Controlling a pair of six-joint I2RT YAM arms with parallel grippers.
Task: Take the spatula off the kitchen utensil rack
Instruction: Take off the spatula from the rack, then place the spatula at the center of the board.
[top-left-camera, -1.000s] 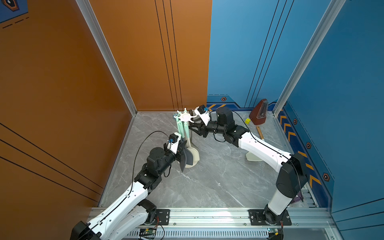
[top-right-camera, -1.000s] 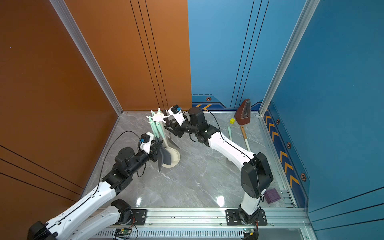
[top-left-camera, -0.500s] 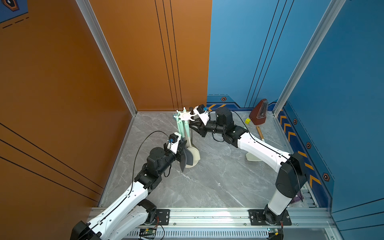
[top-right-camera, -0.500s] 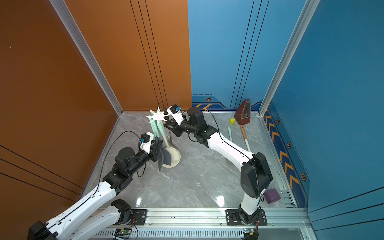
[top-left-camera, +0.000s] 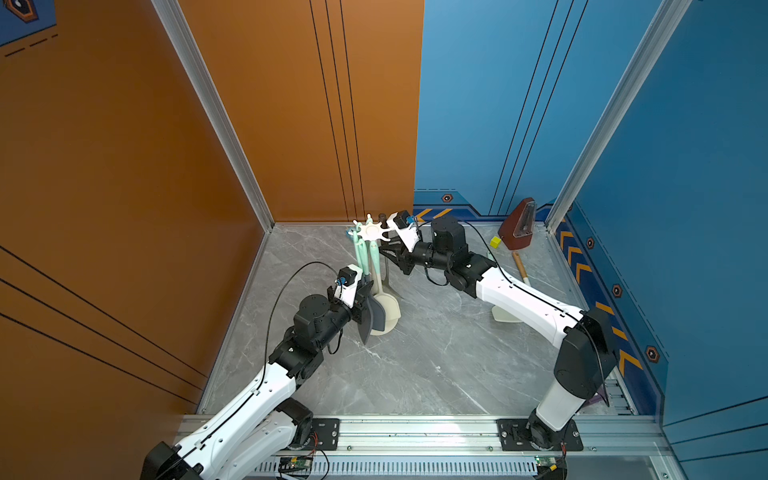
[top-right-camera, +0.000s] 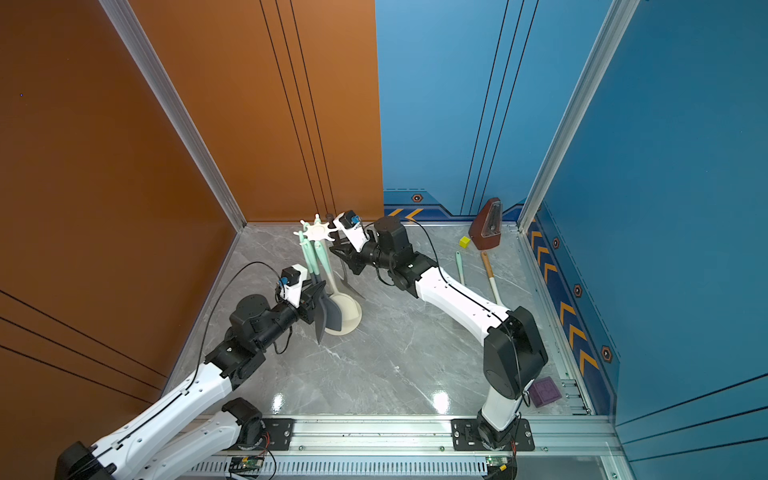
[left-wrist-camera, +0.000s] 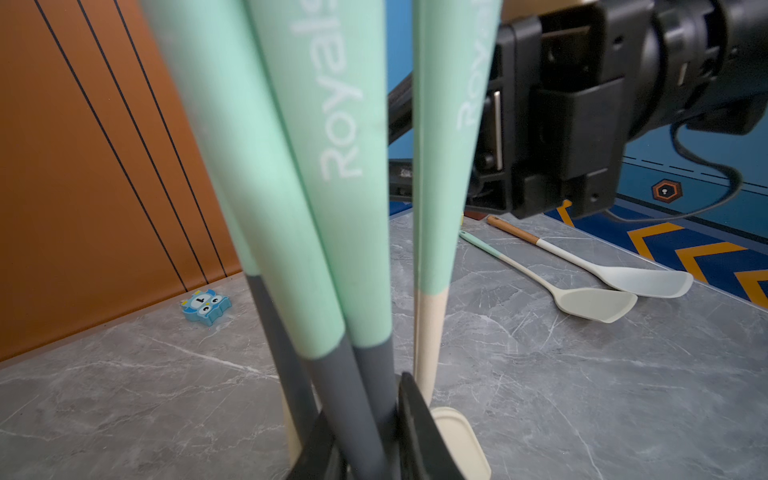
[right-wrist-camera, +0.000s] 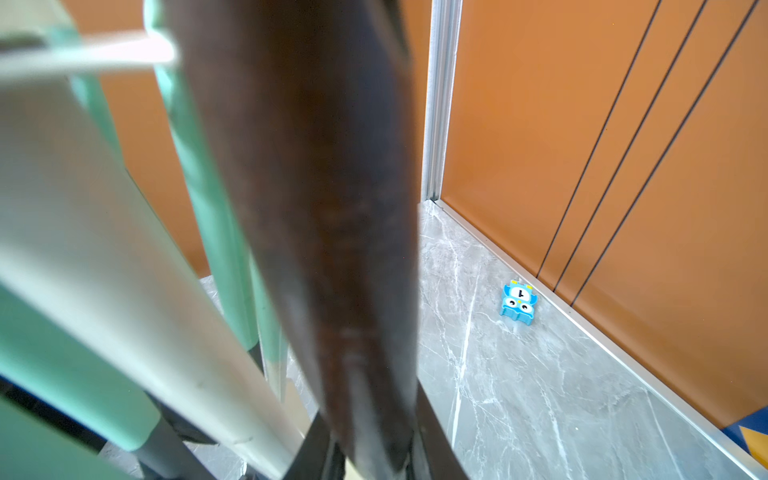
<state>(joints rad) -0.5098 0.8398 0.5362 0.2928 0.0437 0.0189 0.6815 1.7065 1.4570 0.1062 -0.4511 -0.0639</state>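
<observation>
In both top views the cream-white kitchen utensil rack (top-left-camera: 371, 230) stands upright near the back corner of the grey marbled bench (top-left-camera: 436, 357), between orange and blue panel walls. The right gripper (top-left-camera: 384, 252) reaches under its star top to the dark-brown-handled grey spatula (top-right-camera: 353, 287), which hangs at a hook arm. The left gripper (top-left-camera: 365, 297) sits low among mint-handled grey utensils (top-left-camera: 360, 257).

The left wrist view shows its jaws pinching their grey necks, probably steadying the stand. Two cream spatulas (left-wrist-camera: 594, 301) lie loose beyond.

In the right wrist view the jaws pinch the brown handle. It would be best to lift straight up until the handle clears its hook, then draw away from the neighbours, lest the rack tip. A small blue owl toy (right-wrist-camera: 517, 303) lies by the orange wall.
</observation>
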